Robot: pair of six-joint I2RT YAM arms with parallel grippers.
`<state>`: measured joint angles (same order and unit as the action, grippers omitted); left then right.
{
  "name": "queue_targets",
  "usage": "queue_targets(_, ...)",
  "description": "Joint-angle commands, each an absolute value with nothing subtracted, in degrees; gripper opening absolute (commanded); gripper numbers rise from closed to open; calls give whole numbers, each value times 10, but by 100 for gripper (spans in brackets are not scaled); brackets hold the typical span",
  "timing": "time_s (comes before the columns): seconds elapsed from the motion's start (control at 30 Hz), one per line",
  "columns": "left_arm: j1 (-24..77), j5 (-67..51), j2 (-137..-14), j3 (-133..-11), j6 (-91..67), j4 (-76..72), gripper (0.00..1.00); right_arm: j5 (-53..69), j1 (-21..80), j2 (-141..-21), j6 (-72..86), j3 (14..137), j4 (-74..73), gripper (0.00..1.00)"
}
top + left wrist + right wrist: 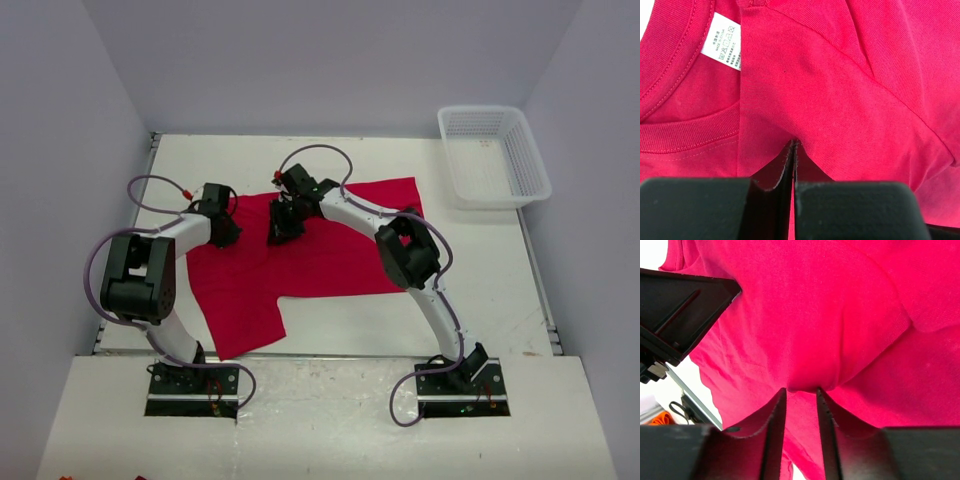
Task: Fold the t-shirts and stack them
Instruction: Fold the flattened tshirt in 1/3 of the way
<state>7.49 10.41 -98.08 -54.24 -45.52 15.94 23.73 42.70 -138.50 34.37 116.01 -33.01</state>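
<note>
A single bright red t-shirt [310, 250] lies spread on the white table, one sleeve hanging toward the near edge. My left gripper [222, 230] is at the shirt's left edge. In the left wrist view its jaws [794, 145] are shut on a raised fold of the t-shirt [840, 90], just right of the collar and the white neck label [722, 42]. My right gripper [283, 222] is over the shirt's upper middle. In the right wrist view its jaws [801, 390] are open at a bunched ridge of the t-shirt [810, 330], with a narrow gap.
A white plastic mesh basket [494, 155] stands at the table's back right corner. Bare white table [480, 280] lies right of the shirt. The left arm's black gripper body [680, 315] is close beside the right gripper in the right wrist view.
</note>
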Motion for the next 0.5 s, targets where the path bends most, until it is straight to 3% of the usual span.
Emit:
queue_targets(0.0, 66, 108, -980, -529, -442, 155, 0, 248, 428, -1376, 345, 1158, -316, 33)
queue_targets(0.13, 65, 103, -981, -526, -442, 150, 0, 237, 429, -1364, 349, 1130, -314, 39)
queue_targets(0.33, 63, 91, -978, -518, -444, 144, 0, 235, 429, -1377, 360, 1136, -321, 40)
queue_targets(0.4, 63, 92, -974, -516, -443, 142, 0, 241, 430, -1380, 364, 1141, -317, 39)
queue_targets(0.47, 62, 93, -972, -513, -440, 142, 0, 243, 431, -1383, 365, 1150, -317, 31)
